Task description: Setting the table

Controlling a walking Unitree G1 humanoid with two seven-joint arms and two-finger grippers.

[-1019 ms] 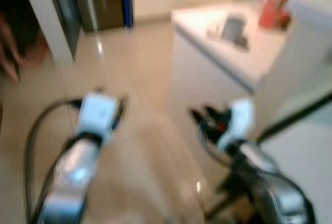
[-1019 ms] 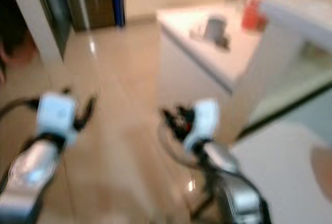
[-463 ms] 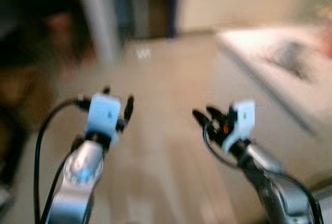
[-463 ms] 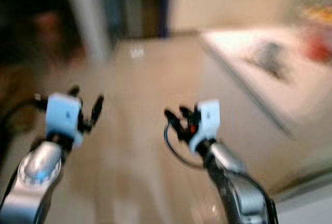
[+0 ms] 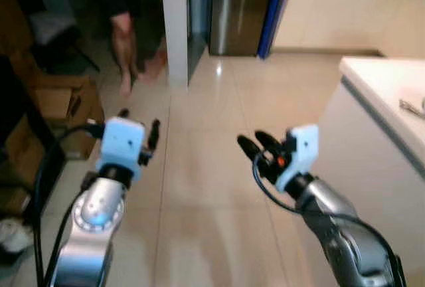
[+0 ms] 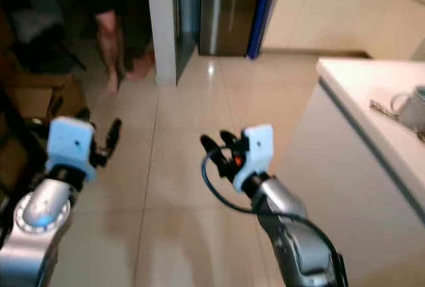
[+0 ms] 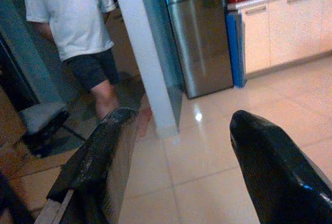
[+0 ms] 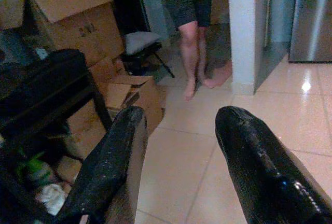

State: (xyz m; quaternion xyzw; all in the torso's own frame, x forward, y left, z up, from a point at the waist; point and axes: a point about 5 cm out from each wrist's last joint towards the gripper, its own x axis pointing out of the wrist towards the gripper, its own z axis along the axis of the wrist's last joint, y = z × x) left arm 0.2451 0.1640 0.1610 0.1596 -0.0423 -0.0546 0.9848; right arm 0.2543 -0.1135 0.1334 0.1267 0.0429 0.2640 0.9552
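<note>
Both arms are raised in front of the robot over a glossy beige tile floor (image 5: 212, 187), and neither carries anything. The left gripper (image 5: 137, 127) is held out at the left side with its two black fingers (image 7: 104, 156) set wide apart, bare floor showing between them in the left wrist view. The right gripper (image 6: 219, 146) is held out at the middle of the scene, its fingers (image 8: 249, 151) likewise spread wide with nothing between them. To the robot's right stands a white counter (image 6: 358, 78) with a pale top and a white side panel; near its far right edge sits a grey metal cup or small pot (image 6: 415, 106) with a handle, and just beside it lies a thin metal utensil (image 6: 382, 107), too small to tell what kind. Both are well apart from the grippers. Ahead, a white pillar (image 5: 174, 21) stands beside a stainless steel refrigerator (image 5: 239, 8), with a blue upright panel (image 5: 273, 11) against the cream cabinets (image 5: 332, 8). A person (image 7: 78, 32) in a white shirt and dark shorts stands barefoot beyond the pillar, on the left. Cardboard boxes (image 8: 78, 22) are stacked at the left, near a dark stool (image 8: 142, 47).
</note>
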